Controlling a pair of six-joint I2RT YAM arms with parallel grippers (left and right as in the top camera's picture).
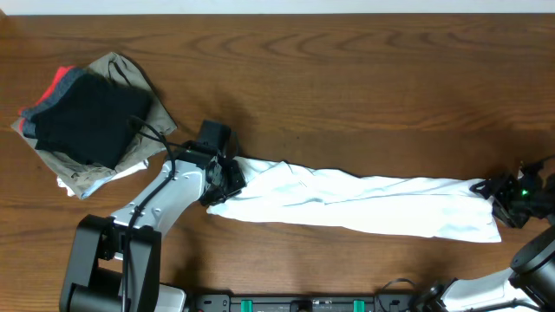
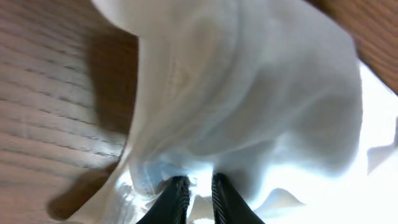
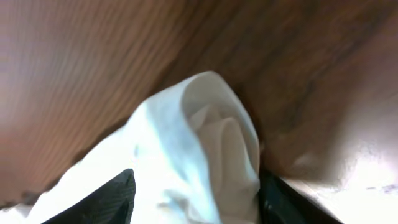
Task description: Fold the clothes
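The clothes, a white thin garment (image 1: 364,202), lies stretched in a long wrinkled band across the front of the table. My left gripper (image 1: 227,180) is shut on its left end; the left wrist view shows the black fingers (image 2: 197,190) pinching bunched white fabric (image 2: 249,93). My right gripper (image 1: 496,198) is part open around its right end; the right wrist view shows a thick fold of white cloth (image 3: 205,155) between the two dark fingers (image 3: 196,199). No print shows.
A stack of folded garments lies at the back left: black (image 1: 91,117) on top, red (image 1: 61,80) at its edge, khaki (image 1: 121,69) beneath. The wooden table (image 1: 347,78) extends behind the garment.
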